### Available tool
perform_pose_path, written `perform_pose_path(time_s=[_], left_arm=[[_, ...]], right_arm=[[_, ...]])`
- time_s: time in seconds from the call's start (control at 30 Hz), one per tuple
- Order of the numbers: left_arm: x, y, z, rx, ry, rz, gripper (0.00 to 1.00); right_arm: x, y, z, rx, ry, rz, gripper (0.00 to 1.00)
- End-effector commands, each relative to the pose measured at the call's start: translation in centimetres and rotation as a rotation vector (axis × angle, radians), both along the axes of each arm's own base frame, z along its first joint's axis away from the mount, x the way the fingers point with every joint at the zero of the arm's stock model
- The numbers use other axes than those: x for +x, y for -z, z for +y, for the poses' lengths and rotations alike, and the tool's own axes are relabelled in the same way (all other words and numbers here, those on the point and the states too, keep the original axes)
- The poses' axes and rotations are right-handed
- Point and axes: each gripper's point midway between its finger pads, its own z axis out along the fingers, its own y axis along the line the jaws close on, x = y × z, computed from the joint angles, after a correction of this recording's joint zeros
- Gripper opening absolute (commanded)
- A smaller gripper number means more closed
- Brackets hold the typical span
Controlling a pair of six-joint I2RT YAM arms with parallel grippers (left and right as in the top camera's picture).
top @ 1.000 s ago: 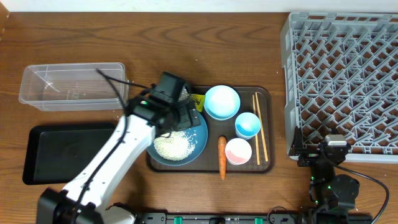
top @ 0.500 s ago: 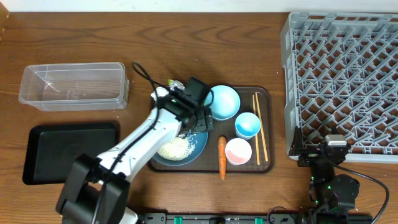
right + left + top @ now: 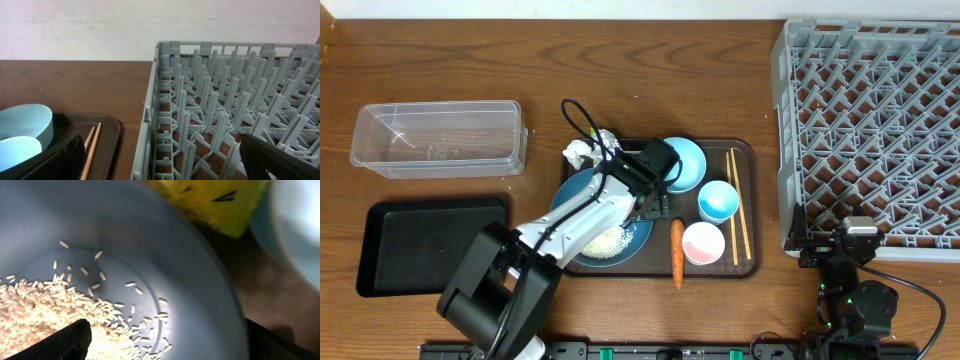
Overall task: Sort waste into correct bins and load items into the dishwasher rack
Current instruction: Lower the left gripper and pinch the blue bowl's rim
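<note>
The large dark-blue bowl (image 3: 582, 192) sits on the brown tray with white rice (image 3: 601, 240) piled in it. My left gripper (image 3: 656, 190) hangs open over the bowl's right rim. One finger (image 3: 70, 339) is inside above the rice (image 3: 45, 315), the other (image 3: 272, 341) outside the rim. The yellow-green packet (image 3: 220, 200) lies just beyond the bowl. To its right are the light-blue bowl (image 3: 688, 162), a blue cup, a pink cup, a carrot (image 3: 676, 252) and chopsticks (image 3: 737, 205). My right gripper (image 3: 848, 232) is open and empty at the grey rack's (image 3: 875, 120) front left corner.
Crumpled tissue (image 3: 580, 152) and foil (image 3: 605, 138) lie at the brown tray's (image 3: 752, 262) back left corner. The clear tub (image 3: 438, 138) stands at the far left, the black tray (image 3: 430, 245) in front of it. The left arm's cable loops above the bowl.
My left arm has come down and slightly right over the dark-blue bowl to its right rim, uncovering the tissue and foil and covering the packet from above. The right arm has not moved.
</note>
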Motion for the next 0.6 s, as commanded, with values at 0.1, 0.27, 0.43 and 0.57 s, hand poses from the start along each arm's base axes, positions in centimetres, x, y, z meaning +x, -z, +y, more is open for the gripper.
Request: perform_pose_path(time_s=[0.1, 0.27, 0.43, 0.57], left_arm=[[0.5, -0.3, -0.5, 0.008, -0.015, -0.032, 0.83], [-0.2, 0.0, -1.4, 0.014, 0.010, -0.025, 0.80], [-0.4, 0.3, -1.5, 0.056, 0.010, -0.048, 0.80], [-0.6, 0.6, -1.3, 0.062, 0.011, -0.042, 0.79]], right_arm=[[0.0, 0.2, 0.2, -0.007, -0.007, 0.005, 0.99], [0.0, 0.2, 0.2, -0.007, -0.007, 0.005, 0.99], [0.0, 0.2, 0.2, -0.007, -0.007, 0.005, 0.99], [0.0, 0.2, 0.2, -0.007, -0.007, 0.005, 0.99]])
